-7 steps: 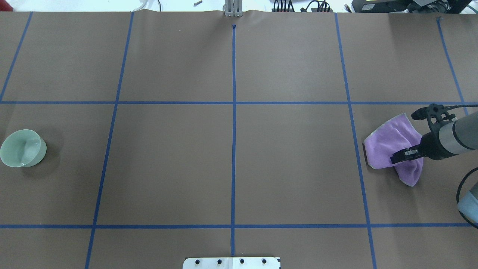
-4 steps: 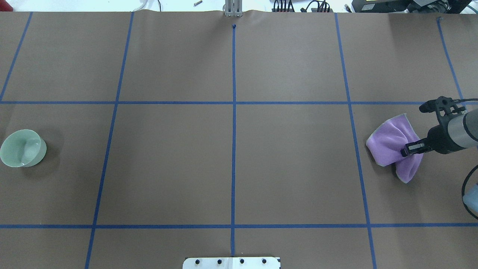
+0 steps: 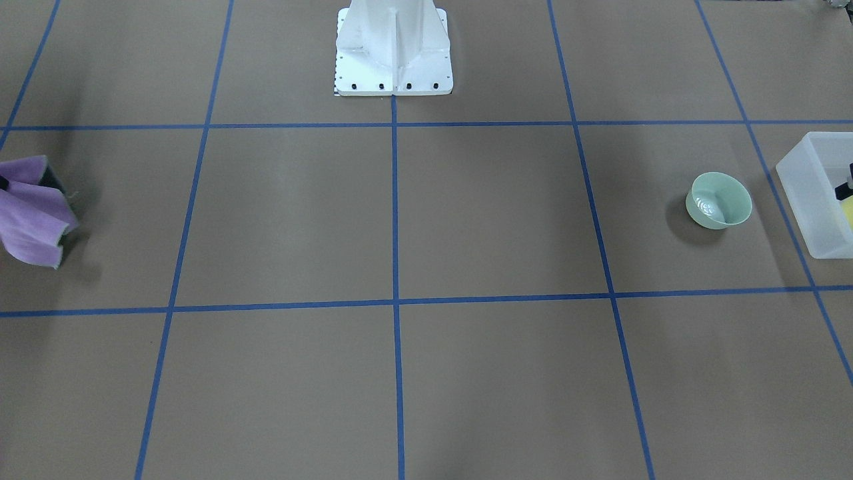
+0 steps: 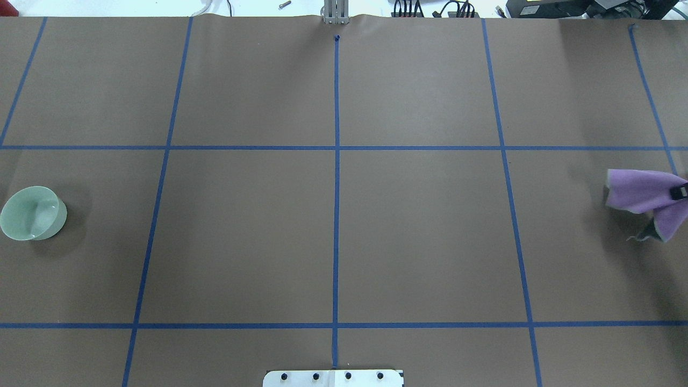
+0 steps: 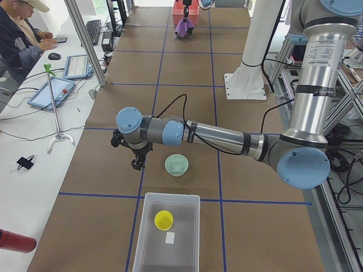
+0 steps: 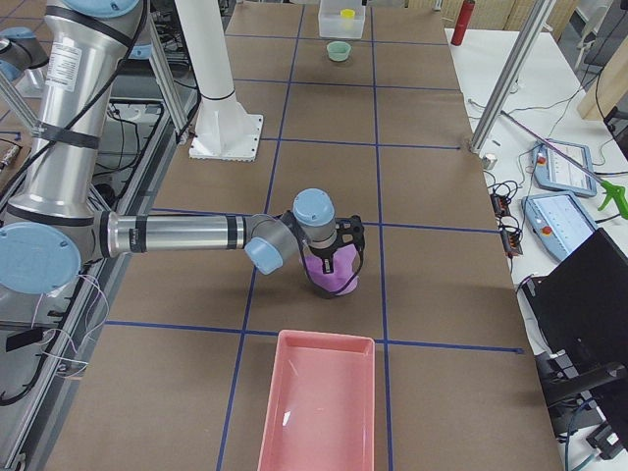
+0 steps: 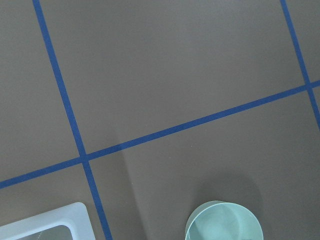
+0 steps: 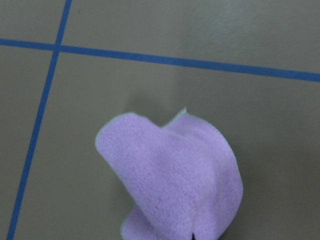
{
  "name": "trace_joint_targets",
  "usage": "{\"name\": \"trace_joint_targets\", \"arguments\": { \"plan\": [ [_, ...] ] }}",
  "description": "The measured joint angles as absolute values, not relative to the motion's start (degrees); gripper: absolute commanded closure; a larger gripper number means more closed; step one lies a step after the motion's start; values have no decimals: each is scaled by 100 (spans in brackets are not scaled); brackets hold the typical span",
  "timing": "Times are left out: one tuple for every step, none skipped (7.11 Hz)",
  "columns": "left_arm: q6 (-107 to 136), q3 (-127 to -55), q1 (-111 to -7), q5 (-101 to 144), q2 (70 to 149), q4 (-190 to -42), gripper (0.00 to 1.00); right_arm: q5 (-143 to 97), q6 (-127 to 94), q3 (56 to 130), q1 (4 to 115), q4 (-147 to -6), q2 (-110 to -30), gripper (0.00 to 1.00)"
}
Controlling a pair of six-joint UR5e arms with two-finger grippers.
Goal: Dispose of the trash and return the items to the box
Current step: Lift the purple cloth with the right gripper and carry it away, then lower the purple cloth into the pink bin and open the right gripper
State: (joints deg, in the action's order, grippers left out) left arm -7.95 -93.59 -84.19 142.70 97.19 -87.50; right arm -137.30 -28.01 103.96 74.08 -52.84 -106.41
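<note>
Farther right now, purple cloth point(image 4: 638, 191) over blue-gridded brown table paper point(image 4: 419, 236).

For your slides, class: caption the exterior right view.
Jaws of the right arm hold a purple cloth beyond a pink tray.

The overhead view's right edge cuts off part of the purple cloth point(image 4: 642, 192) and all of the right gripper point(image 4: 680, 191) but a dark tip pinching it; in the right wrist view the cloth hides the fingers. The front-facing view's right edge slices the box point(image 3: 798, 200), leaving a sliver of the yellow cup point(image 3: 848, 215), and the left wrist view crops the bowl point(image 7: 224, 224) at the bottom. The left gripper point(image 5: 136, 163) shows large and from above in the left view, but too dark to tell how its fingers stand.
</note>
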Motion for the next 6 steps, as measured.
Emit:
{"name": "trace_joint_targets", "arguments": {
  "plan": [
    [-787,-9349,-8397,14272,9720,-8760,11,-13948,-2457,10421,7956,-5348,-10839,100],
    [-776,-9334,-8379,14273,9719,-8790,10,-14037,-1999,10420,8418,-5629,-10908,100],
    [-746,-9318,-8345,14273,9715,-8831,10,-14046,-1208,10419,8924,-6220,-10875,100],
    [-709,-9309,-8309,14273,9713,-8849,10,-13966,-211,10420,9433,-7046,-10766,100],
    [-683,-9304,-8285,14273,9713,-8858,10,-13788,686,10412,9838,-7849,-10613,100],
    [-673,-9301,-8271,14274,9712,-8864,10,-13523,1405,10367,10124,-8481,-10454,100]
  ]
}}
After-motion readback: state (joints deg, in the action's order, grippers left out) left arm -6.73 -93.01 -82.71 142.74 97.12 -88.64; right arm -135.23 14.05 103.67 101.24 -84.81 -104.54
